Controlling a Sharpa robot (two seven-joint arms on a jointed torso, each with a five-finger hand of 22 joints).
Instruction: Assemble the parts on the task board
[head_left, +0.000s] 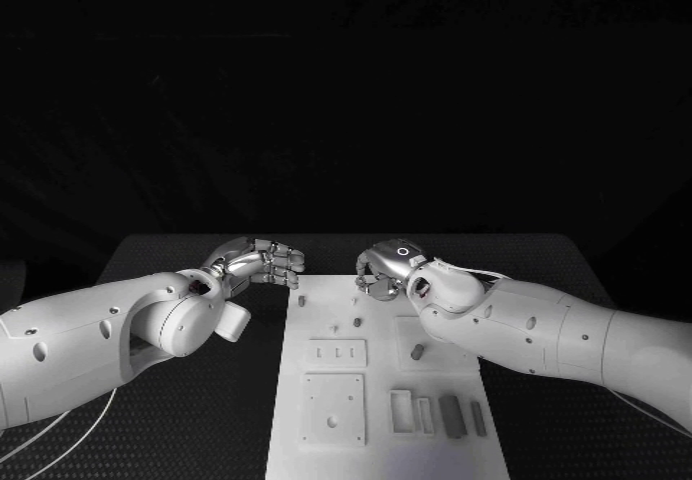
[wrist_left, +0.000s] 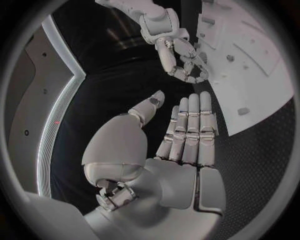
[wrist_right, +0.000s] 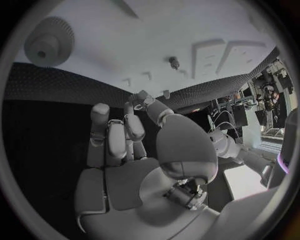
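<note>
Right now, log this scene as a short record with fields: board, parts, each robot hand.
surface: black table
task board: white plate in the middle of the table, running from near the hands toward the robot
parts: small dark pieces on the board, including an oblong one and a long bar near the front
left robot hand: beside the board's far left corner, fingers straight and together in the left wrist view, holding nothing
right robot hand: over the board's far end, fingers curled; hold unclear
</note>
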